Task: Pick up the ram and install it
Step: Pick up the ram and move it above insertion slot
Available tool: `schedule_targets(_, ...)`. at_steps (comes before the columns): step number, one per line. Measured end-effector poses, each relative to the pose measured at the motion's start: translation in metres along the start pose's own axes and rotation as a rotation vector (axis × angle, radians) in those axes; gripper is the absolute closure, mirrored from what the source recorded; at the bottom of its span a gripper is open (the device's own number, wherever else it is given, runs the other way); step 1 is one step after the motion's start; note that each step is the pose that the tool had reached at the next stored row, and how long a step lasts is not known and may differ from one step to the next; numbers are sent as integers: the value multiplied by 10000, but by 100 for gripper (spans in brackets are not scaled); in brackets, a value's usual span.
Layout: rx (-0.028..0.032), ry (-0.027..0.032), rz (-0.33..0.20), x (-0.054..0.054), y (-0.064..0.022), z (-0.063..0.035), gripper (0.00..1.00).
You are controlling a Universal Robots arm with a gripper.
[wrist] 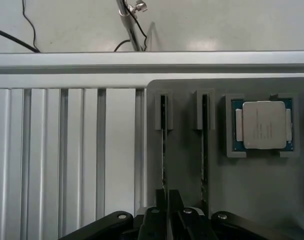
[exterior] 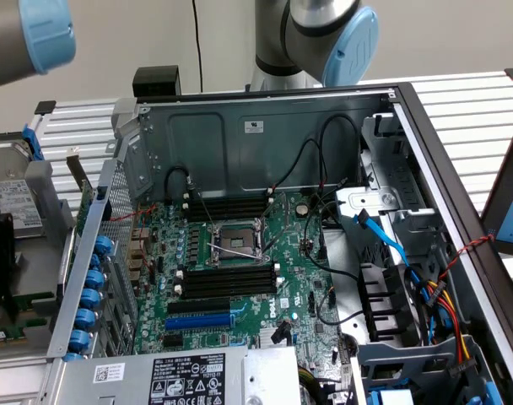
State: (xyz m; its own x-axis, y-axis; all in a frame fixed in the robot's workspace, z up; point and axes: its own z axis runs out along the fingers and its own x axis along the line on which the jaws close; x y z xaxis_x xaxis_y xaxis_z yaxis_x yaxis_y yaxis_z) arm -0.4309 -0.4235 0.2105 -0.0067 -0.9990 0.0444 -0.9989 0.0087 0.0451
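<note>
Pick step: my gripper [wrist: 167, 201] just above ram [wrist: 163, 145] farther from CPU [wrist: 263, 125], in grey holder [wrist: 187, 165]; needs straight pull out

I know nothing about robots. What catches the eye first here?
The open computer case in the exterior view's middle, its green circuit board exposed. In the wrist view, a silver processor chip lies in a grey holder, and the gripper sits close to a thin memory stick standing on edge.

The arm [exterior: 311, 25] is showing a silver-grey, cylindrical body, with round light-blue caps [exterior: 351, 46] closing 2 joints. The gripper [wrist: 167, 194] is showing black, rounded bars [wrist: 104, 226], with 4 silver screws [wrist: 122, 216] sitting along them.
</note>
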Motion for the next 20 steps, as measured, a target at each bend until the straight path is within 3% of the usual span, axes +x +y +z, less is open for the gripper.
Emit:
schedule_targets(6,18,0,2,0,-1,24,82)
schedule_targets(9,65,-5,3,-1,-2,50,82)
schedule_targets(15,100,-6,5,-3,-3,72,82)
schedule_targets(20,99,-5,5,-3,-3,72,82)
